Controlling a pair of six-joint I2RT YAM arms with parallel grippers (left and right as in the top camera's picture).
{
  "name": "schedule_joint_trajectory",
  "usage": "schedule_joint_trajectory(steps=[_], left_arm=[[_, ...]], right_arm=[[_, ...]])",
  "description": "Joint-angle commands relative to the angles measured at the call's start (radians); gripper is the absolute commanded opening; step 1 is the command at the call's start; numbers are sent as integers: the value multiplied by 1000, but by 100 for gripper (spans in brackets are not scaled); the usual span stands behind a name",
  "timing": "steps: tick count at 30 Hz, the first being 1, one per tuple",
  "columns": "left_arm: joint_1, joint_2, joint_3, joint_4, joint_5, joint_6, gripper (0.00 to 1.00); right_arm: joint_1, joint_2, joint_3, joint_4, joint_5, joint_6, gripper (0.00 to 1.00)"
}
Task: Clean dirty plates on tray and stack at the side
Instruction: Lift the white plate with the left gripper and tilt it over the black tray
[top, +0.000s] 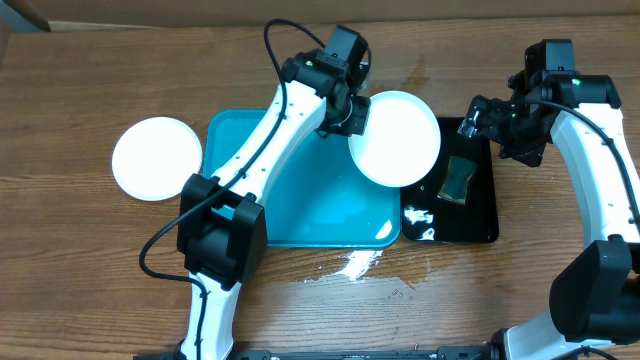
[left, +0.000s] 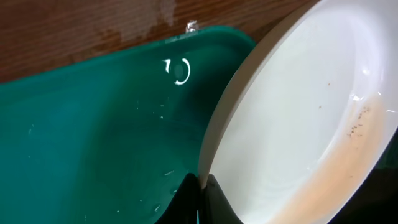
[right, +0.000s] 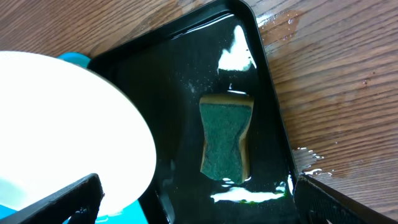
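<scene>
The left gripper (top: 350, 118) is clamped on the rim of a round shallow white plate (top: 398, 140), its fingers (left: 208, 202) pinching the plate's edge; this held plate sits over the far right corner of the large turquoise plastic tray (top: 300, 215) and reaches across the left edge of the narrow black tray (top: 482, 225); in the left wrist view small brown specks (left: 359, 123) and a tan film mark its inner face; a second round white plate (top: 157, 158) lies flat on the wooden table (top: 80, 280), just beside the turquoise tray's left edge; the right gripper (top: 503, 130) hovers over the black tray's far right corner, jaws spread wide, holding nothing; a green-topped rectangular sponge (top: 458, 180) lies in the wet black tray near its right edge; spilled water (top: 345, 265) glistens on the table along the turquoise tray's near edge.
</scene>
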Motion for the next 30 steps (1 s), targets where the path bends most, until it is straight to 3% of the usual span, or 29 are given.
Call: schedule_joint_trajectory(steps=[1,10,19,30], left_arm=[[-45,9,84,17,-106,-16,4],[-142,9,184,77,-365,10,4],[-228,9,183,190,-570,138,4],[-387,9,183,299,-921,297,4]], right_arm=[[-2,-29,19,4,3,0,100],[-2,-29,19,4,3,0,100],[-2,-29,19,4,3,0,100],[-2,-29,19,4,3,0,100]])
